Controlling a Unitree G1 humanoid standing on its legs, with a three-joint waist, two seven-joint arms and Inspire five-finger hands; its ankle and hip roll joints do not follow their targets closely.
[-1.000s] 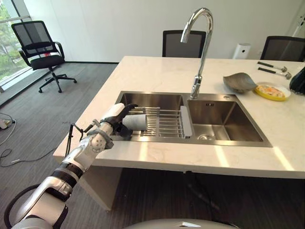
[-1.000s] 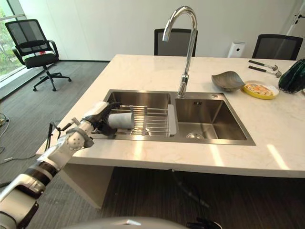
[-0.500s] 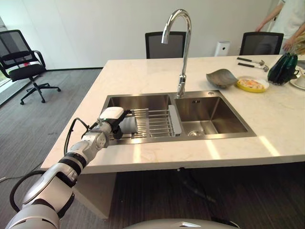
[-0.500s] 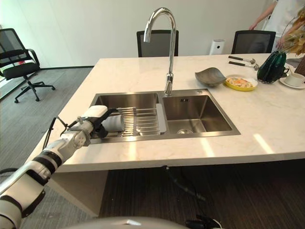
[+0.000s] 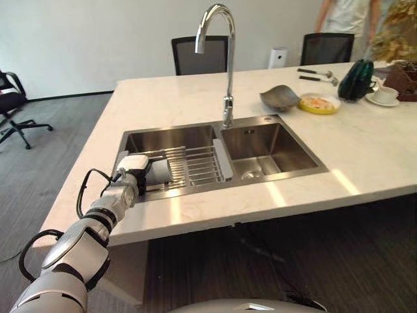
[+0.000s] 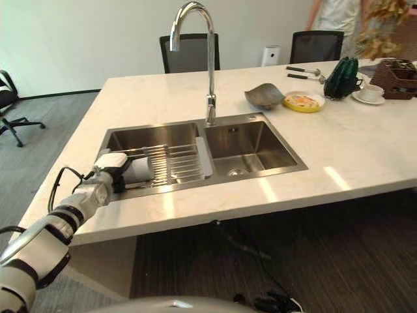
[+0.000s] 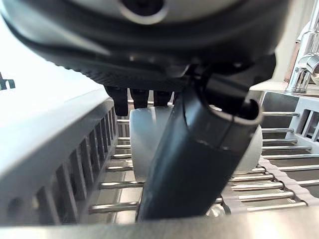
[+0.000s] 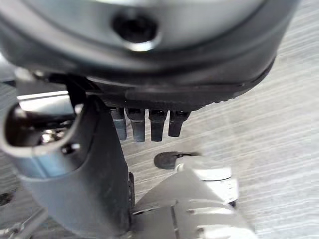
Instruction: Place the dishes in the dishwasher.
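Observation:
A pale grey cup (image 5: 160, 171) lies on its side on the wire rack (image 5: 199, 166) across the left basin of the steel sink (image 5: 267, 147). My left hand (image 5: 133, 171) reaches in from the sink's left rim and is open around that cup. In the left wrist view the thumb (image 7: 194, 159) crosses the front of the cup (image 7: 142, 149) and the fingers curl over its far side. A grey bowl (image 5: 279, 97) and a yellow plate (image 5: 316, 104) sit on the counter behind the right basin. My right hand (image 8: 149, 74) hangs over the floor, fingers relaxed and holding nothing.
A tall curved faucet (image 5: 225, 65) rises behind the sink. At the counter's far right stand a dark green vase (image 5: 357, 70), a cup on a saucer (image 5: 384, 96) and two hammers (image 5: 316, 75). A person (image 5: 339, 13) stands by the chairs behind the counter.
The camera has swung to the right, so the whole scene has shifted left. My left hand stays at the cup in the rack.

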